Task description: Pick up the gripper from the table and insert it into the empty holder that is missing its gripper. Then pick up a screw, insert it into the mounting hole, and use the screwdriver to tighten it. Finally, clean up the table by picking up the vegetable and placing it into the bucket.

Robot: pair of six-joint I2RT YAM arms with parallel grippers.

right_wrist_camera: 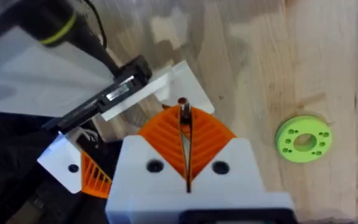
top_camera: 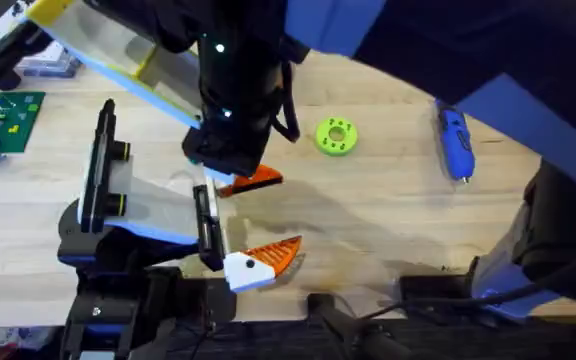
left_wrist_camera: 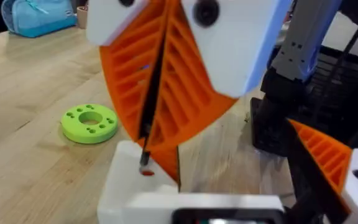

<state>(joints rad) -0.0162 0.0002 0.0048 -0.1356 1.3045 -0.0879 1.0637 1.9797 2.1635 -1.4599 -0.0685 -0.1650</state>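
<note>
Right by the holder (top_camera: 158, 210), up against its black end plate (top_camera: 206, 222), we see the gripper (top_camera: 256, 180). Its orange finger points away from the plate toward the middle of the table (top_camera: 388, 230). Its white block (right_wrist_camera: 182, 78) sits next to the plate, but we cannot tell if it is all the way in.

Just over that white block hangs the right gripper (right_wrist_camera: 184, 124). Its two orange pads are pressed together on a thin dark screw (right_wrist_camera: 183, 111). In the left wrist view the screw (left_wrist_camera: 146, 146) pokes out from between the pads, and its grey end is right at the white block (left_wrist_camera: 166, 193). We cannot tell if it has gone into the hole.

On the near end of the same plate sits the other gripper (top_camera: 258, 265), white block and orange finger, just like the first one.

A little farther out lies a bright yellow-green ring (top_camera: 336, 136) with small holes, flat on the wood. Well off to the right lies the blue screwdriver (top_camera: 455, 143), alone on the table. Far to the left, at the edge, we see a green board (top_camera: 3, 118) with little colored bits on it.
</note>
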